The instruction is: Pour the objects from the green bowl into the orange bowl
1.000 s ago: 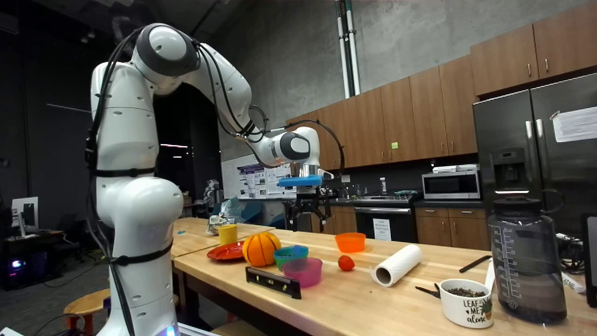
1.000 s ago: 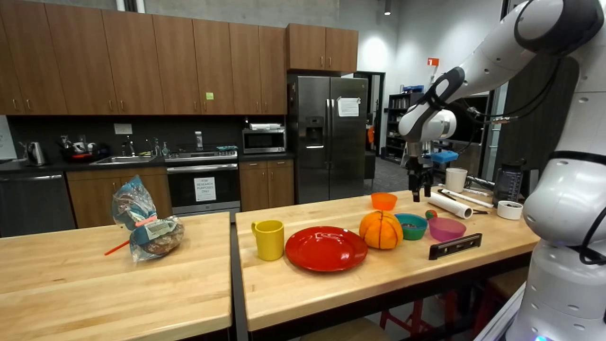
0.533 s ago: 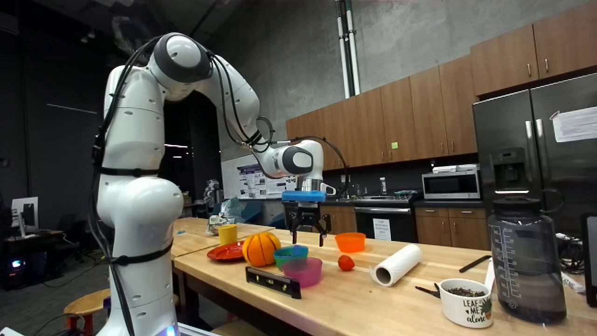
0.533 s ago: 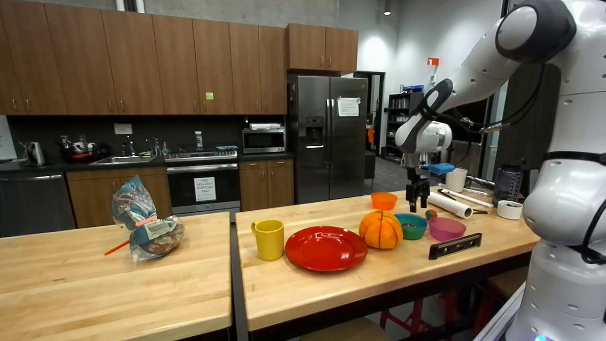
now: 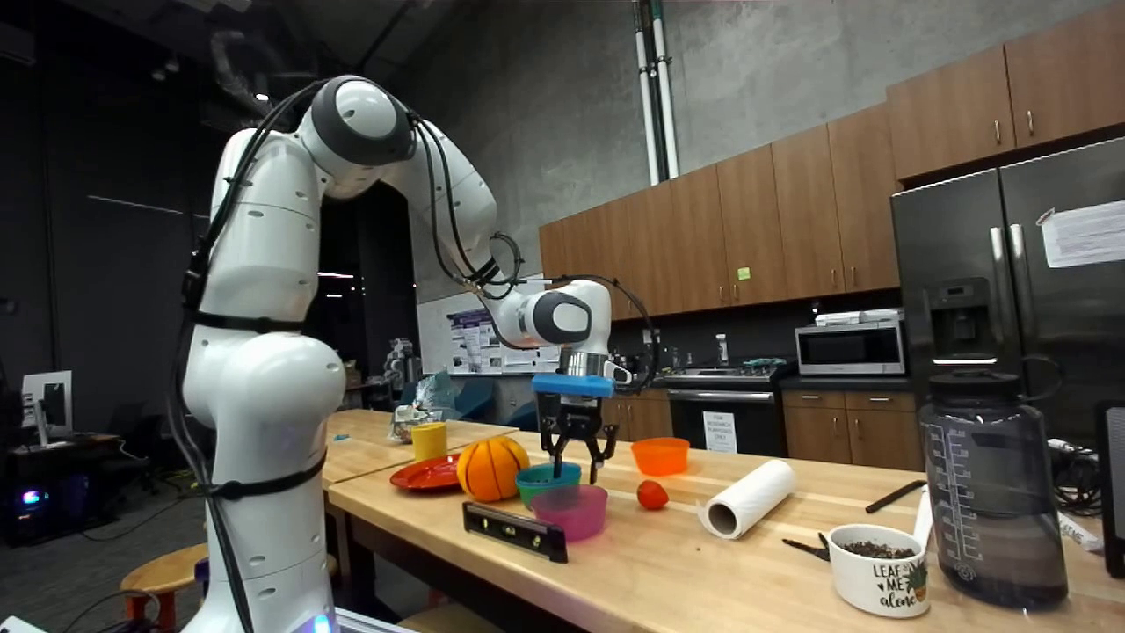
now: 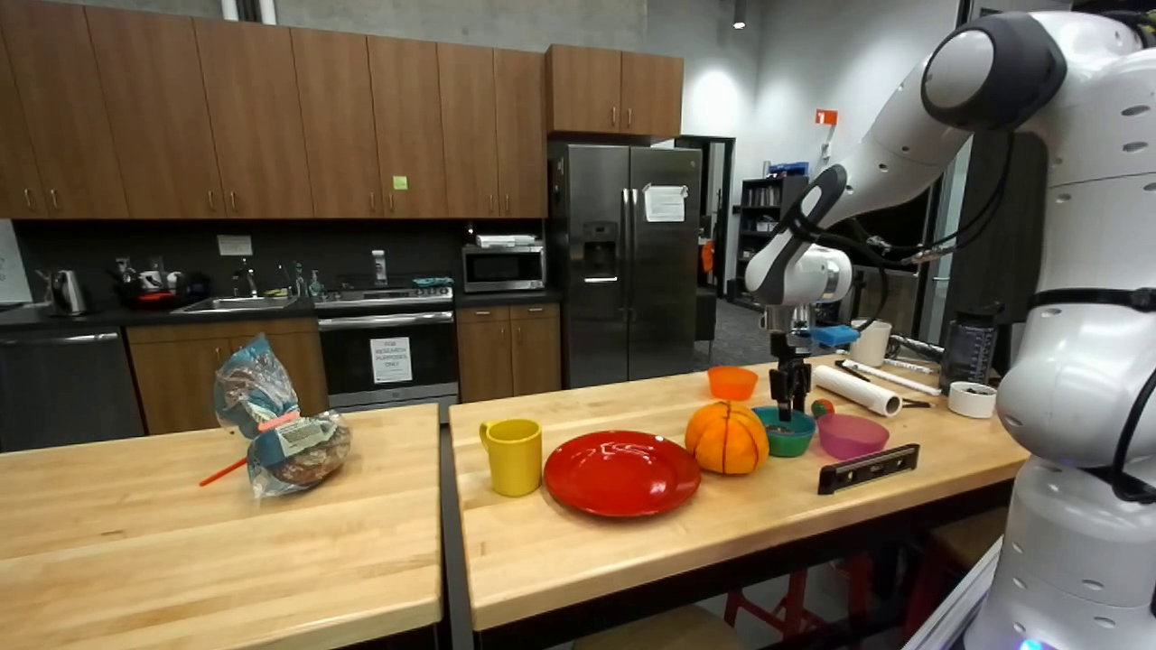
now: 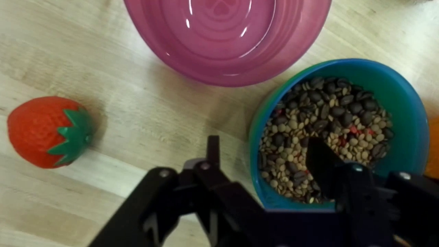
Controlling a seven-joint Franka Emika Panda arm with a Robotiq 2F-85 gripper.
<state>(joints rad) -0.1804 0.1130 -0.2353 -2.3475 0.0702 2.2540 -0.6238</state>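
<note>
The green bowl (image 5: 534, 483) stands upright on the table in both exterior views (image 6: 789, 444). In the wrist view (image 7: 399, 84) it holds dark beans, pale small seeds and a few red bits (image 7: 291, 127). The orange bowl (image 5: 661, 459) stands further back on the table, also in both exterior views (image 6: 731, 385); it is out of the wrist view. My gripper (image 5: 576, 477) is partly open and empty, pointing down at the green bowl's edge. In the wrist view (image 7: 263, 139) one finger is over the bowl's inside and one is outside its rim. I cannot tell whether they touch it.
A pink bowl (image 5: 573, 514) stands close beside the green bowl, and the orange pumpkin-like ball (image 6: 728, 439) is on its other side. A toy strawberry (image 7: 48, 132), a black level (image 5: 514, 532), a paper roll (image 5: 751, 499) and a red plate (image 6: 623, 474) are around.
My gripper has come down from well above the table to the green bowl's rim, and has started to close. The bowls have not moved.
</note>
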